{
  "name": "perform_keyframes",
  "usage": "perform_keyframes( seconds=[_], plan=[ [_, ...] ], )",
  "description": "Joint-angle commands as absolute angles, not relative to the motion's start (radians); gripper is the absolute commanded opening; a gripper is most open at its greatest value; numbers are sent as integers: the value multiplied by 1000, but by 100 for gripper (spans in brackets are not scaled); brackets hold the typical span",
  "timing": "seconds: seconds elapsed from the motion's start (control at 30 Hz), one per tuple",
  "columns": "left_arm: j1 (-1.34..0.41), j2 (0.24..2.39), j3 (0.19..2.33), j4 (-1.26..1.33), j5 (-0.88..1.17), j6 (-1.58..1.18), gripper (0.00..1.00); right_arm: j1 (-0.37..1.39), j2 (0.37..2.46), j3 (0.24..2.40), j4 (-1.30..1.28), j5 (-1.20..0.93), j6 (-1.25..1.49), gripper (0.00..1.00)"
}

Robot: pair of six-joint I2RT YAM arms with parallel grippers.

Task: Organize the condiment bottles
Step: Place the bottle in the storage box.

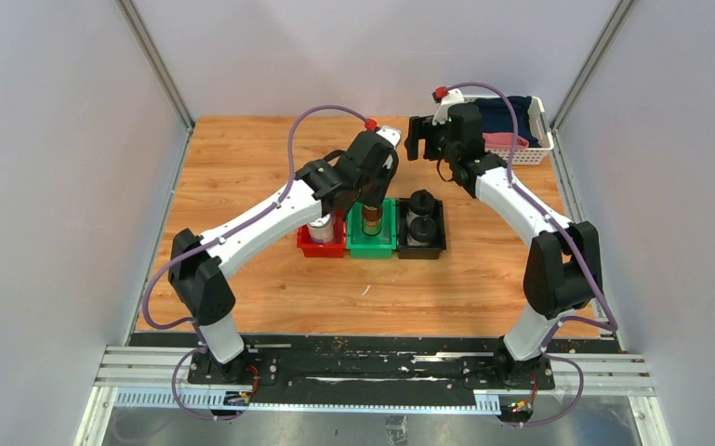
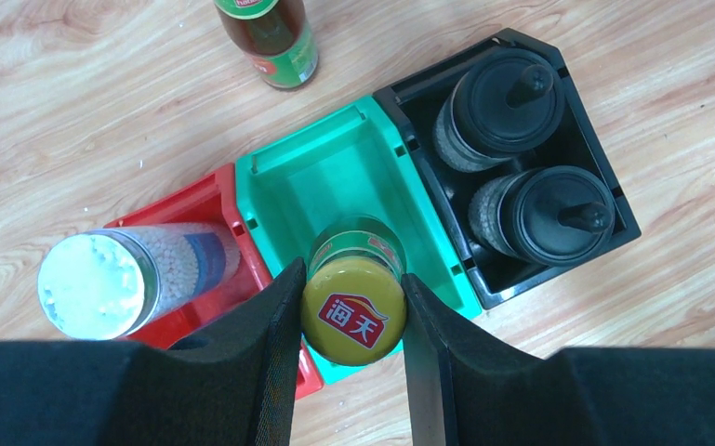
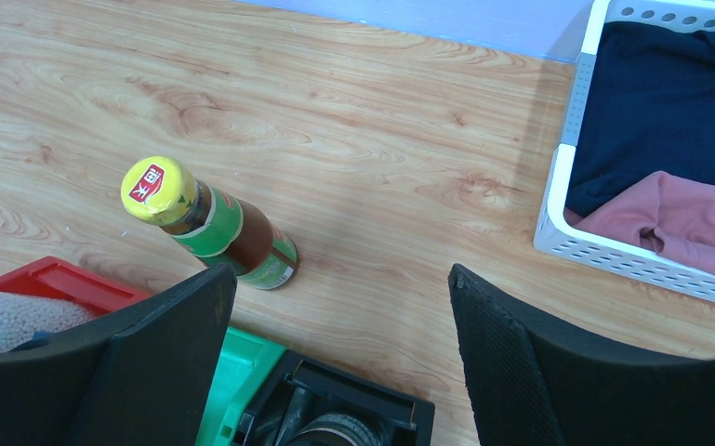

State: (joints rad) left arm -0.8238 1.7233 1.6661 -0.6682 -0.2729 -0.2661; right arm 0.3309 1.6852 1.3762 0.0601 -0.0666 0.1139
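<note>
Held brown bottle (image 2: 353, 311): yellow cap with a red label. It stands upright inside the green bin (image 2: 335, 177), towards the end nearest the left wrist camera. Whether its base rests on the bin floor cannot be told.
Left gripper (image 2: 351, 279): clenched on the held brown bottle, one finger pressed against each side of the cap. In the top view it hangs over the green bin.
Standing brown bottle (image 3: 209, 228): yellow cap, green and red label. It is upright on the bare table, just beyond the far end of the green bin, with nothing gripping it.
Black-capped bottles (image 2: 507, 93): two of them, pale bodies under black domed caps. They stand one behind the other and fill the black bin (image 2: 428, 74).
Silver-lidded jar (image 2: 93, 283): upright in the red bin (image 2: 177, 200), with pale grains showing through its side. Only one jar can be made out; the left arm hides the rest of that bin.
Bins: red, green and black in a side-by-side row, walls touching, at the middle of the table (image 1: 242, 167). Red is on the left and black on the right.
Right gripper (image 3: 339, 279): jaws spread wide with nothing between them. It is raised above the table behind the bins, well apart from any bottle.
White basket (image 3: 567, 186): perforated, at the table's far right corner. It holds a dark navy cloth (image 3: 660, 102) and a pink cloth (image 3: 679, 214).
</note>
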Motion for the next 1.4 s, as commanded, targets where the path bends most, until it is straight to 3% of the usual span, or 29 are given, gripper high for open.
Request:
perform_keyframes(
  seconds=[0.0, 1.37],
  plan=[
    [-838, 1653, 1666, -578, -287, -268, 0, 316, 1664, 1372, 67, -51, 115, 88],
    [-859, 1609, 1582, -563, -319, -274, 0, 318, 1669, 1368, 69, -60, 122, 88]
  ],
)
